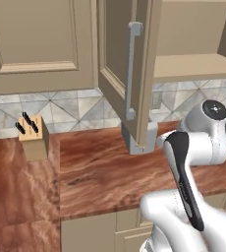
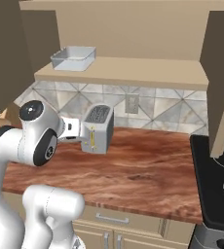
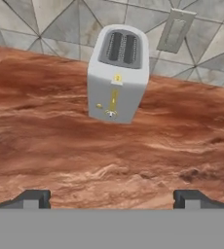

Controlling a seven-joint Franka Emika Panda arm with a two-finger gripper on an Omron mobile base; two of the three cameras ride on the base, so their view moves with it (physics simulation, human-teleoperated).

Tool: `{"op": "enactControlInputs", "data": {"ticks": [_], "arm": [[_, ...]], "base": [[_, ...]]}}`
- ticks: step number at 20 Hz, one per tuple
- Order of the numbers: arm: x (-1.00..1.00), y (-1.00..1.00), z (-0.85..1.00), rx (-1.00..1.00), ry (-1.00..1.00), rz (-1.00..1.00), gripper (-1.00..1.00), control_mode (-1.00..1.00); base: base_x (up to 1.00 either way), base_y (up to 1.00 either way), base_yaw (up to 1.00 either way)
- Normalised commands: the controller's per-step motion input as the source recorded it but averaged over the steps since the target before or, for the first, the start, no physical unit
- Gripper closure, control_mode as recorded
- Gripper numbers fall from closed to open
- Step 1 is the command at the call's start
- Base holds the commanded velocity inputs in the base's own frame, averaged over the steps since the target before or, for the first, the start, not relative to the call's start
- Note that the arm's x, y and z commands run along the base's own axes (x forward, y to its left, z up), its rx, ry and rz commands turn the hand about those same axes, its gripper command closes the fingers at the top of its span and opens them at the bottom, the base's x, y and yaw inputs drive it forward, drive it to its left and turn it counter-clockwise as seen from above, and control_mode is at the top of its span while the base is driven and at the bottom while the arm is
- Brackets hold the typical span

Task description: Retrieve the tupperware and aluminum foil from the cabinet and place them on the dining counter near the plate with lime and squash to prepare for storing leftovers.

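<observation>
Glossy wood-grain countertop (image 3: 109, 146), white-and-grey toaster (image 3: 118, 73)

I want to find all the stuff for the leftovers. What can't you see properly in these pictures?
- Foil box: not seen on the cabinet shelf in the right base view.
- Toaster: mostly behind the open door, left base view.
- Stove: cut off by the right edge, right base view.
- Gripper: open, just the fingertips show, hand view.
</observation>
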Motion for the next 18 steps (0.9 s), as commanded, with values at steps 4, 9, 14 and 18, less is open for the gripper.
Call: {"op": "enactControlInputs", "data": {"ticks": [4,9,14,18], "arm": [[0.0,-0.09,0.62,0.0,-0.08,0.01,-1.0,-1.0],[0.05,-0.04,0.79,-0.02,-0.21,0.0,-1.0,-1.0],[0.28,0.0,0.86,-0.03,-0.23,0.0,-1.0,-1.0],[0.37,0.0,0.77,0.0,-0.25,0.0,-1.0,-1.0]], "base": [[0.0,0.0,0.0],[0.0,0.0,0.0],[0.0,0.0,0.0],[0.0,0.0,0.0]]}}
